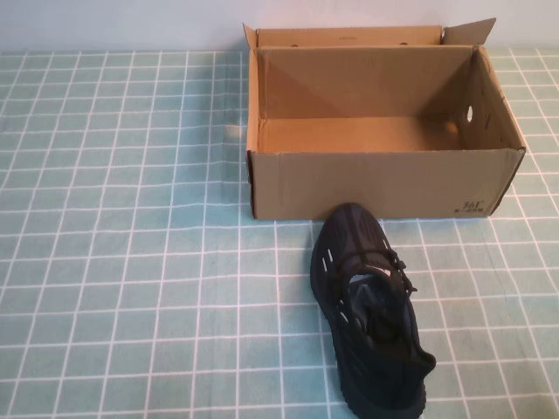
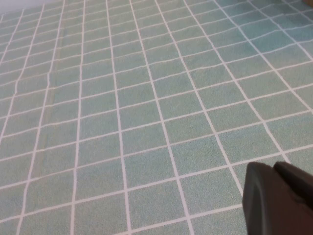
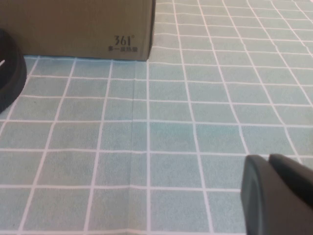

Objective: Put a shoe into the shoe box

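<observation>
The shoe (image 1: 371, 310) is seen lying on the green checked tablecloth (image 1: 131, 262), toe touching or just short of the front wall of the open shoe box (image 1: 384, 183). The right gripper (image 3: 276, 196) is closed and empty, well in front of the box, with the shoe apart from it. The left gripper (image 2: 276, 198), closed on nothing, is held over bare cloth.

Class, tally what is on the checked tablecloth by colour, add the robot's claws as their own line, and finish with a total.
Black: 1, the shoe, toe against the box's near wall.
Brown: 1, the shoe box, open and empty.
Claws: 2, left claw and right claw, each shut, over bare tablecloth.
Total: 4
</observation>
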Controlling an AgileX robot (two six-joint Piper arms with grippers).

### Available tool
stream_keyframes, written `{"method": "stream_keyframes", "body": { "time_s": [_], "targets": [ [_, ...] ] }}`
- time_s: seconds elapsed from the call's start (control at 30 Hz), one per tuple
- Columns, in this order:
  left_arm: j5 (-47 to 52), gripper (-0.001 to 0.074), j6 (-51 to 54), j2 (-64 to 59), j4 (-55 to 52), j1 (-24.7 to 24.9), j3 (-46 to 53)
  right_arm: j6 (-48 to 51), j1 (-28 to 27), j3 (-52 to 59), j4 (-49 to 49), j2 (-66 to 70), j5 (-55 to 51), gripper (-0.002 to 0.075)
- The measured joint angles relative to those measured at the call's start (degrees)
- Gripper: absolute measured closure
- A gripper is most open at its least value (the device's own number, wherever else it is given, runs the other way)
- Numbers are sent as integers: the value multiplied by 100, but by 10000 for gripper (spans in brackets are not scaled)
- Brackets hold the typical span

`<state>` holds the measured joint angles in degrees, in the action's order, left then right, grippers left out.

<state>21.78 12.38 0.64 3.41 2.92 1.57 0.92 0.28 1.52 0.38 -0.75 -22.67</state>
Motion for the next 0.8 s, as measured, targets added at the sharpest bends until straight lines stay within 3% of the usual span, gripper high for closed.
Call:
{"method": "stream_keyframes", "body": {
  "time_s": [0.8],
  "targets": [
    [0, 739, 0, 0, 0, 0, 0, 0, 0, 0, -71, 0, 0, 735]
  ]
}}
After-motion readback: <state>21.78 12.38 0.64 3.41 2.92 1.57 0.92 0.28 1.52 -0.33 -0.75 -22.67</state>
